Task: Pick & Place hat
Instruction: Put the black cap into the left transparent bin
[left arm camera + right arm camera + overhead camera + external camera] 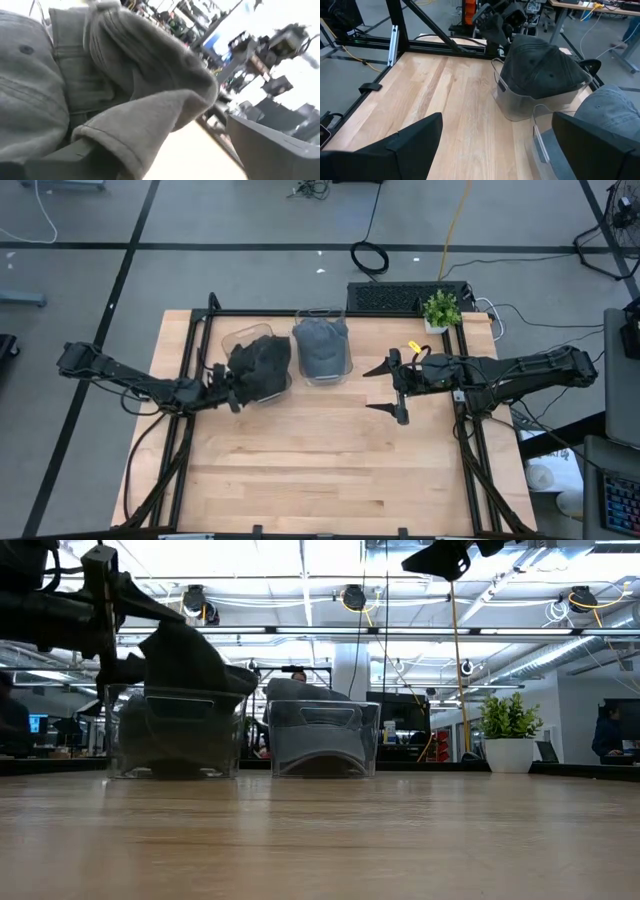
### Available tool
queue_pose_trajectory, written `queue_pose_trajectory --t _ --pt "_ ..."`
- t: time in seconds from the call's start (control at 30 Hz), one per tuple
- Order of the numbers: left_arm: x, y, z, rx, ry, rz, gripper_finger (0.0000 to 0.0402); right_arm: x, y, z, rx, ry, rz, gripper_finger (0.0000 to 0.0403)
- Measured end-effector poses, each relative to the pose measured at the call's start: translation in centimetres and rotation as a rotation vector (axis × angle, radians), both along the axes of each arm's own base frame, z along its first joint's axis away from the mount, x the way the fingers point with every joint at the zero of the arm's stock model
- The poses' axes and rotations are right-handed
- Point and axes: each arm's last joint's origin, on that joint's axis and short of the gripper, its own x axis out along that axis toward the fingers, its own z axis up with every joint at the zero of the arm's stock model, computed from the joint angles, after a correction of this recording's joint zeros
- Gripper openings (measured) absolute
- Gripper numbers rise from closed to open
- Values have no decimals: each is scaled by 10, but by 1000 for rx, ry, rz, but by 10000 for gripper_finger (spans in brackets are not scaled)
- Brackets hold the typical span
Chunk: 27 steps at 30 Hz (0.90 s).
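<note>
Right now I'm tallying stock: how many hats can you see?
2. A dark hat sits on the left clear bin, by the left gripper. A grey hat sits in the bin beside it. None seems hidden.

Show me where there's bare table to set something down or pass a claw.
Free: the wide front half of the table, and the strip between the grey-hat bin and the open right claw. Crowded: the back left, where the left claw sits against the dark hat in its clear bin, close beside the other bin.
</note>
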Motion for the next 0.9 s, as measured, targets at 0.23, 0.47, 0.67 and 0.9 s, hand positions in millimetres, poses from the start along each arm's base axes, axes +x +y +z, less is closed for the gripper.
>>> queue_pose_trajectory --t 0.23,0.47,0.67,0.9 --pt "7 -1 27 -10 -61 19 340 0 0 0 0 4 0 364" --pt "11 0 63 -40 374 73 324 0 0 0 3 4 0 364" --pt "-9 9 102 -114 551 192 313 0 0 0 3 4 0 364" --pt "-9 10 154 82 461 114 299 0 0 0 3 4 0 364"
